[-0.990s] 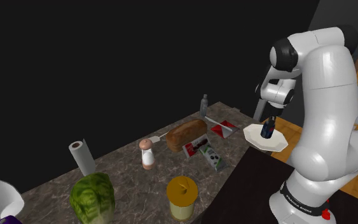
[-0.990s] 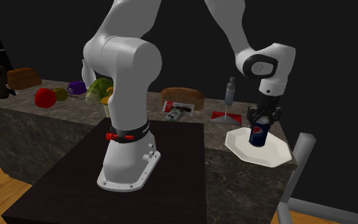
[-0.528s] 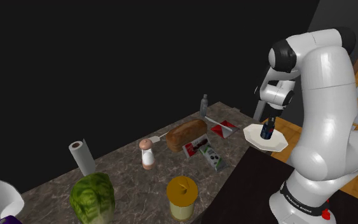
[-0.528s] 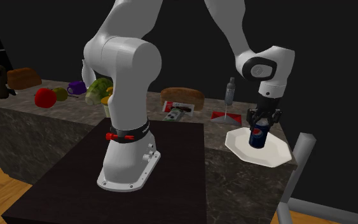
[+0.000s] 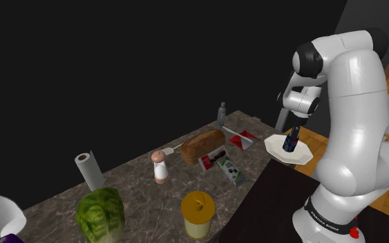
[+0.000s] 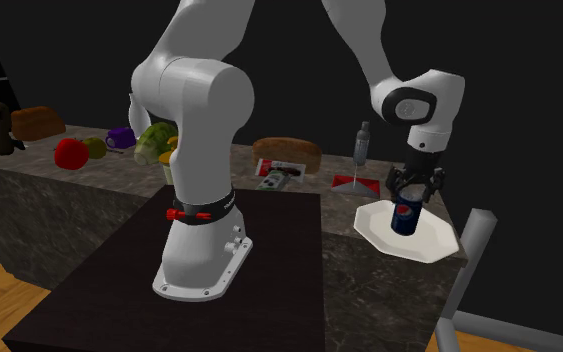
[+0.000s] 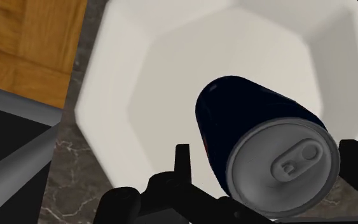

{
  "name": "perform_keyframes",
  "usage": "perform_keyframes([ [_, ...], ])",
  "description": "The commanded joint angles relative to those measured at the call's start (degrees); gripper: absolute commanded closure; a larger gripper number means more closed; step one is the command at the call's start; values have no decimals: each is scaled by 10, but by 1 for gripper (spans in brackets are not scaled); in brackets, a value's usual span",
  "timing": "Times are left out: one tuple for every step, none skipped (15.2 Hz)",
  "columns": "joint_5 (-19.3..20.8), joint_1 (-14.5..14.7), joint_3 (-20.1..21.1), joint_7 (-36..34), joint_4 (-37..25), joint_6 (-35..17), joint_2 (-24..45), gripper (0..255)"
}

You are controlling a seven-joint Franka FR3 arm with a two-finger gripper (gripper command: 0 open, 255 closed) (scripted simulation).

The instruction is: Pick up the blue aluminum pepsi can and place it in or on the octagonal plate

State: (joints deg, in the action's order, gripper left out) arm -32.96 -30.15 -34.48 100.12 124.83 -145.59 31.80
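Your wrist view shows the gripper [image 7: 271,153] spread wide, clear of the can [image 7: 254,114] standing on the plate [image 7: 171,70]. The second exterior view adds a loaf [image 6: 287,153] at the plate's 10 o'clock.

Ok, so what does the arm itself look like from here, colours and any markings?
The arm has glossy white, rounded shells with dark joints. A black band with red marks rings it just above the white bolted base flange. In the shoulder view that band carries white lettering. The gripper is all black, with two slim fingers.
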Motion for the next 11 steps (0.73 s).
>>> perform_keyframes([
  [25,18,-23,-17,5,19,-27,0],
  [41,29,-37,-28,8,31,-43,0],
  [54,37,-48,-37,9,41,-56,0],
  [54,37,-48,-37,9,41,-56,0],
  [54,37,-48,-37,9,41,-56,0],
  [54,37,-48,-37,9,41,-56,0],
  [54,37,-48,-37,9,41,-56,0],
  [54,37,-48,-37,9,41,-56,0],
  [54,37,-48,-37,9,41,-56,0],
  [54,37,-48,-37,9,41,-56,0],
  [54,37,-48,-37,9,41,-56,0],
])
